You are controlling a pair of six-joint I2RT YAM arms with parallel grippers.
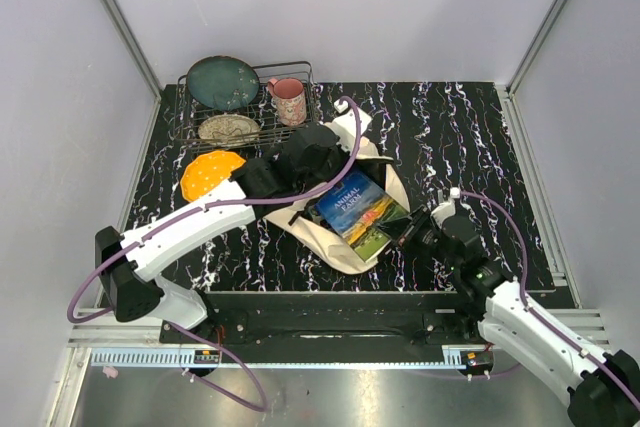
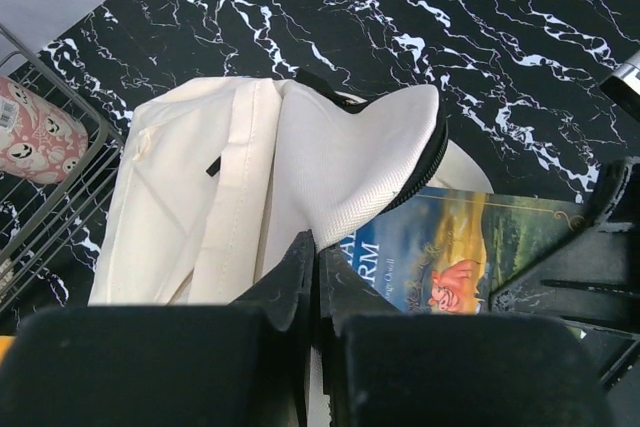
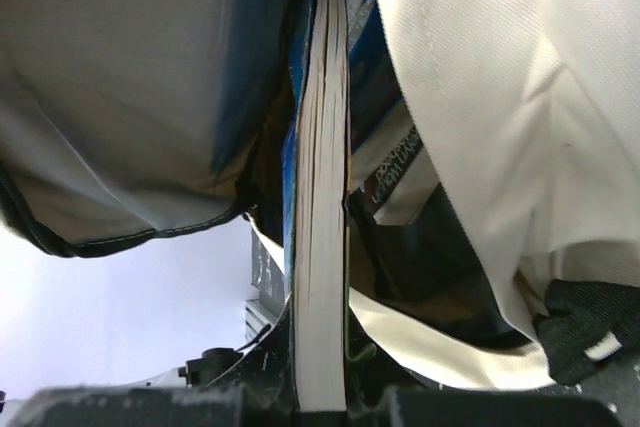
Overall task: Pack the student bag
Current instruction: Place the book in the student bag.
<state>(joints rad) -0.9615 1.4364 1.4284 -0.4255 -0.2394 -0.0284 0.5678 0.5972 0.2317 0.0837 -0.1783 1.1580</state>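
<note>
While the right gripper [image 3: 320,399] clamped the page edge of a glossy paperback book [image 1: 360,213], the left gripper [image 2: 314,269] was pinched shut on the student bag [image 2: 200,187]. The bag, of soft cream woven canvas with a black zipper rim, lay crumpled mid-table [image 1: 480,147] between both arms, around the book's far end.

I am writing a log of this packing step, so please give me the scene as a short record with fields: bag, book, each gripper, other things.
student bag: cream canvas, one edge raised, mouth open
book: cover up, far end under the raised edge
left gripper: shut on the bag's edge, holds it up
right gripper: shut on the book's near end
other things: wire rack behind the bag, with green plate and pink mug
</note>
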